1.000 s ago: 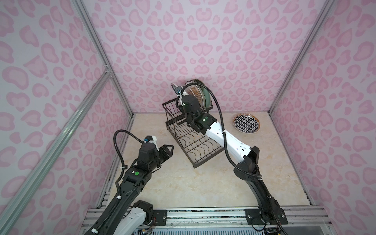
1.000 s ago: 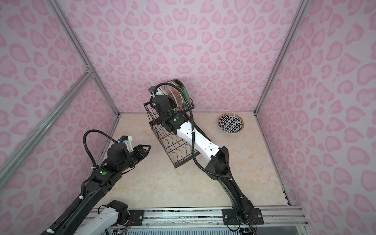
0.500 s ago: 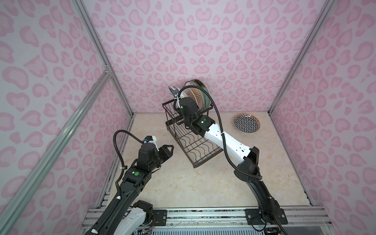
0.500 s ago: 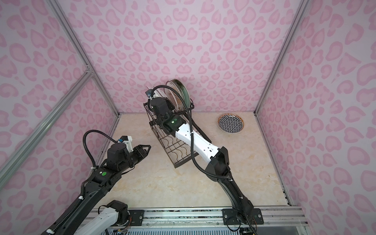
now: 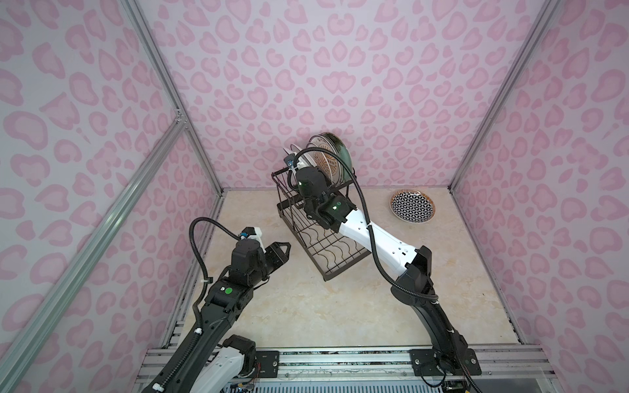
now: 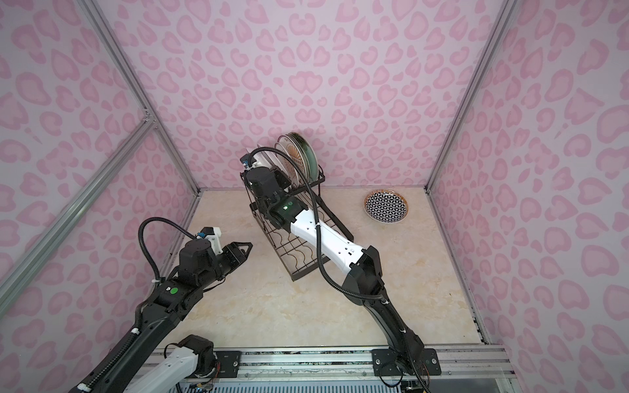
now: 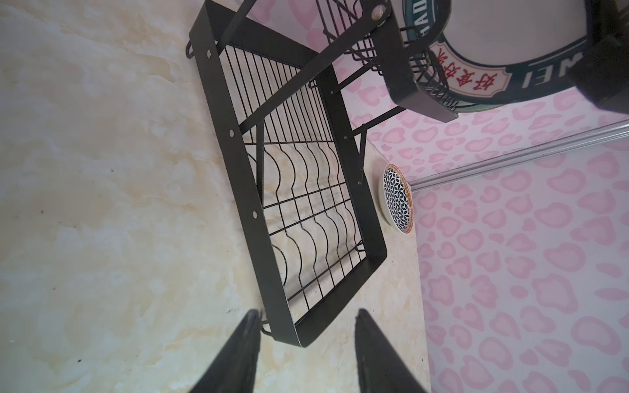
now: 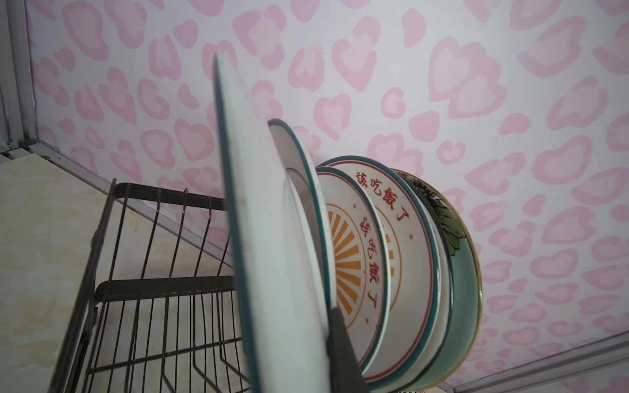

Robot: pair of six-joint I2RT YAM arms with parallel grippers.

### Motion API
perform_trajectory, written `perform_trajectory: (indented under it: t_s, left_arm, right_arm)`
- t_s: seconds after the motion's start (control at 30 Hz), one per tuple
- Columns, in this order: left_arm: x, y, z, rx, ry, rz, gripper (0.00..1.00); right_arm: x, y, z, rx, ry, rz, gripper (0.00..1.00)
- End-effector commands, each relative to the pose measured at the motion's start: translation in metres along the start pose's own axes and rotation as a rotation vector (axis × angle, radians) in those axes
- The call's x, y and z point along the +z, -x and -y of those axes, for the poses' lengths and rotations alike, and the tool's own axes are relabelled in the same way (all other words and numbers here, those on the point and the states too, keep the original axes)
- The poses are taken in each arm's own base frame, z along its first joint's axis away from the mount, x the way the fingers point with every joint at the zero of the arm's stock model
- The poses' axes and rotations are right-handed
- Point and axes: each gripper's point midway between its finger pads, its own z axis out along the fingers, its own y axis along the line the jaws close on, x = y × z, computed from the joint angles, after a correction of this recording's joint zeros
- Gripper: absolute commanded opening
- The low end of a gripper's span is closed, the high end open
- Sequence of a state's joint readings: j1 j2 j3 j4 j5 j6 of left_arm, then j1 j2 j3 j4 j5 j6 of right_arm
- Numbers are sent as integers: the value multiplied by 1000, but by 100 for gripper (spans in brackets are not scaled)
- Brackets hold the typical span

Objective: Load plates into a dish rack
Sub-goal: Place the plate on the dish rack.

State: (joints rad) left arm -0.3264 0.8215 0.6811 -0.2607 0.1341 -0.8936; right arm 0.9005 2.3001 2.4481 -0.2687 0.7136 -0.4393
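My right gripper (image 8: 326, 340) is clamped on the lower edge of a teal-rimmed plate (image 8: 258, 238), which I hold upright over the upper basket (image 8: 163, 292) of the dish rack (image 7: 238, 163), just beside the racked plates (image 8: 354, 258) standing there. My left gripper (image 7: 306, 314) is partly open and empty, near a corner of the lower tray (image 7: 306, 211). A black-white geometric plate (image 5: 412, 211) lies flat on the table (image 5: 306, 323), apart from the rack

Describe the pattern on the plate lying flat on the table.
The plate has a black-and-white geometric petal lattice with an orange-brown rim; clearest in a top view.
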Motion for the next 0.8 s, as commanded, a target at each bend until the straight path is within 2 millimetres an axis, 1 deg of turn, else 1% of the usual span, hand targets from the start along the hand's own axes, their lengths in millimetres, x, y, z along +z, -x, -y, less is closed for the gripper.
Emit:
perform_trajectory:
  t_s: [0.0,0.13,0.43,0.57,0.77]
  left_arm:
    - [-1,6,8,6,-32,20,48]
    - [-2,5,8,6,-30,18,48]
    - [-4,5,8,8,-35,23,48]
    - [-3,5,7,7,-31,20,48]
    - [-4,4,6,5,-27,21,48]
  right_arm:
    - [-5,11,10,4,-67,27,0]
    - [-11,17,8,1,-81,38,0]
    - [-15,24,10,7,-67,46,0]
    - [-14,23,4,-1,-51,48,0]
    - [-10,16,-5,-14,-35,33,0]
